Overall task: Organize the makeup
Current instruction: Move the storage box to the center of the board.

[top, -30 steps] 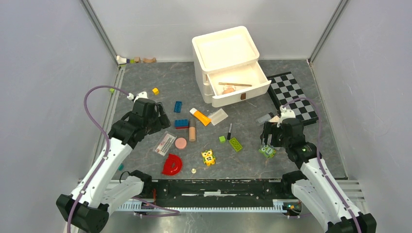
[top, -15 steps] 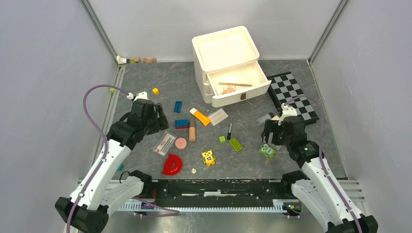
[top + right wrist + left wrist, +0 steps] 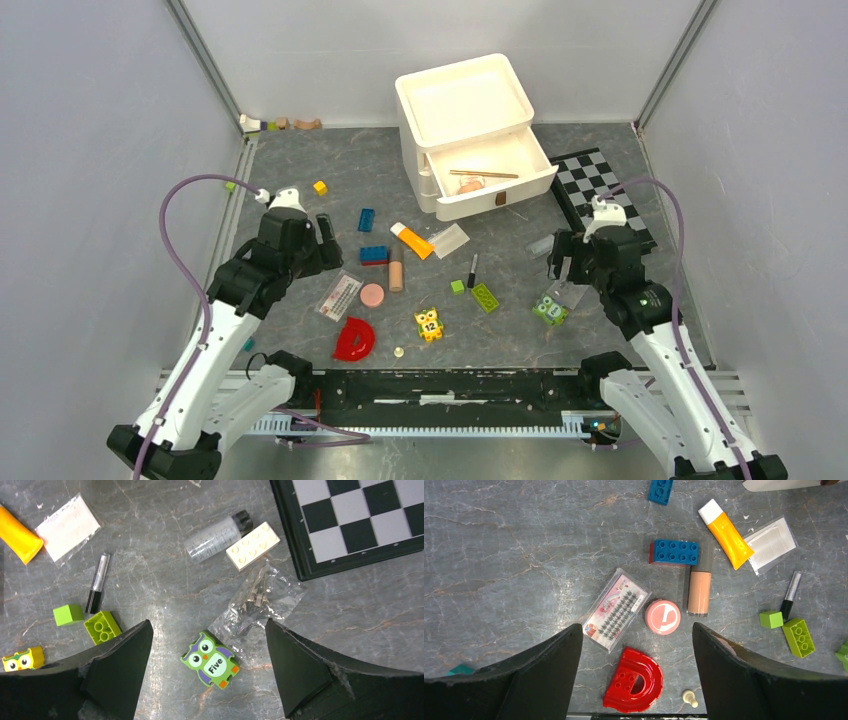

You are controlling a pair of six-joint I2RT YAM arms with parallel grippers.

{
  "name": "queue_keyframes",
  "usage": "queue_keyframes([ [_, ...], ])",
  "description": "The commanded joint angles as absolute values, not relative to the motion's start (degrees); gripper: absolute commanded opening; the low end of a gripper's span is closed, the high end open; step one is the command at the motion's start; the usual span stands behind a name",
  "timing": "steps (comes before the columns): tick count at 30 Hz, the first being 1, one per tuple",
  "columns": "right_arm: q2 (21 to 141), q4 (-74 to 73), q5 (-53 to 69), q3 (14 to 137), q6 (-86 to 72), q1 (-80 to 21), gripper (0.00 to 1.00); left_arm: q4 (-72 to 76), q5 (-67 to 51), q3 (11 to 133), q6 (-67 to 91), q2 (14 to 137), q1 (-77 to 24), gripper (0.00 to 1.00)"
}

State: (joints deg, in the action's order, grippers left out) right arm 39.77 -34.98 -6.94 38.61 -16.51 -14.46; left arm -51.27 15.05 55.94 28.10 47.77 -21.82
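The makeup lies spread over the grey mat. An orange tube (image 3: 412, 240) (image 3: 726, 532) with a white cap rests beside a flat clear packet (image 3: 449, 240) (image 3: 771, 543). Below them are a beige stick (image 3: 396, 270) (image 3: 699, 591), a round pink disc (image 3: 372, 295) (image 3: 663, 616) and a lash packet (image 3: 340, 295) (image 3: 615, 609). A thin black pencil (image 3: 472, 270) (image 3: 97, 584) lies mid-mat. My left gripper (image 3: 322, 240) (image 3: 636, 628) hovers open above the disc and lash packet, holding nothing. My right gripper (image 3: 560, 262) (image 3: 208, 624) hangs open over a crinkled clear bag (image 3: 262, 599).
A white drawer unit (image 3: 462, 100) stands at the back with its lower drawer (image 3: 500, 190) pulled out. A checkerboard (image 3: 600, 190) lies on the right. Toy bricks (image 3: 374, 254), a green owl block (image 3: 212, 659), a yellow owl block (image 3: 429, 323) and a red half-ring (image 3: 634, 681) are scattered about.
The left arm has risen slightly. The right arm has shifted right and a little farther from me. Both grippers stay open; no object has moved.
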Motion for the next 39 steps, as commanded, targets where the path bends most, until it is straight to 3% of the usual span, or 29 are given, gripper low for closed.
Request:
queue_keyframes([
  [1,39.94,-36.35,-10.36,44.06,-15.48,-14.24,0.91,-51.18,16.89,56.98,23.98,46.97,-21.47,0.87],
  [14,42.03,-36.23,-17.1,46.61,-17.75,-14.24,0.91,-45.34,14.73,57.61,20.53,53.31,-21.46,0.87],
  [24,52.67,-28.29,-23.52,49.43,-15.35,-14.24,0.92,-39.97,13.72,62.64,19.09,63.79,-21.37,0.87],
  [39,60.83,-13.1,-17.4,44.28,-14.49,-12.97,0.92,-33.34,10.62,66.12,17.14,73.88,-20.04,0.87],
])
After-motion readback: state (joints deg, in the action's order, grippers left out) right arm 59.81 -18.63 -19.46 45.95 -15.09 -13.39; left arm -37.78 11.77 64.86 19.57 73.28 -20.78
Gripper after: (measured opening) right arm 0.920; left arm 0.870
